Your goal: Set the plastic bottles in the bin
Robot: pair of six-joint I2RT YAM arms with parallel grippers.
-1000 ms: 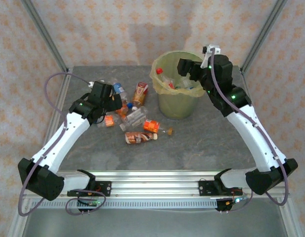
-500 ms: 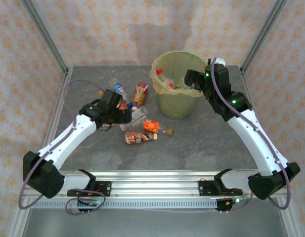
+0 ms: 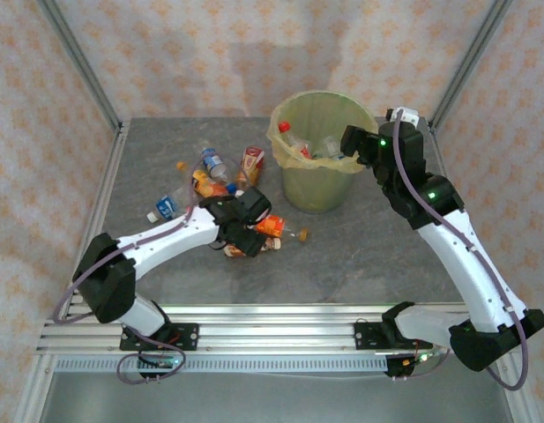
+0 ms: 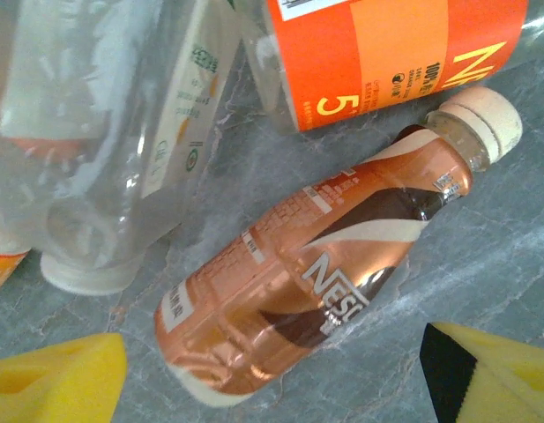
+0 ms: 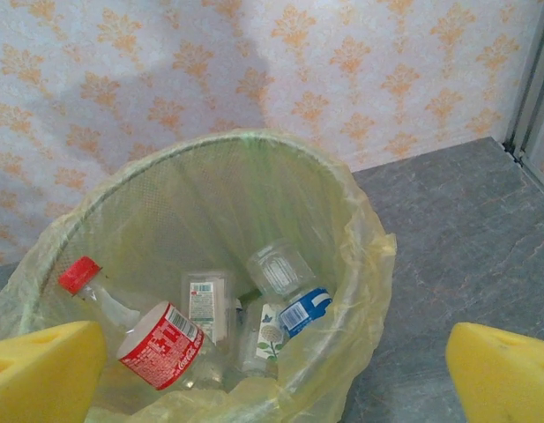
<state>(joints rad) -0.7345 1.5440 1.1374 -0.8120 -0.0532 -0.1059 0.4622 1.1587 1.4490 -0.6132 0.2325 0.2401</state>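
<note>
- The left tool [image 4: 272,381] hangs low over the bench [image 4: 483,256], its yellow pads spread wide and pinching nothing.
- A brown-labelled bottle [image 4: 298,291] lies on its side just ahead of the gap between those pads, cream cap pointing up to the right.
- Beyond it lie an orange-labelled bottle [image 4: 386,53] and, to the left, a clear bottle [image 4: 104,132].
- The right tool [image 5: 272,379] hovers by the bin [image 5: 254,139], pads spread, empty.
- Ahead and below it, inside the bin: a red-labelled bottle [image 5: 157,344] and a blue-labelled bottle [image 5: 300,310].
</note>
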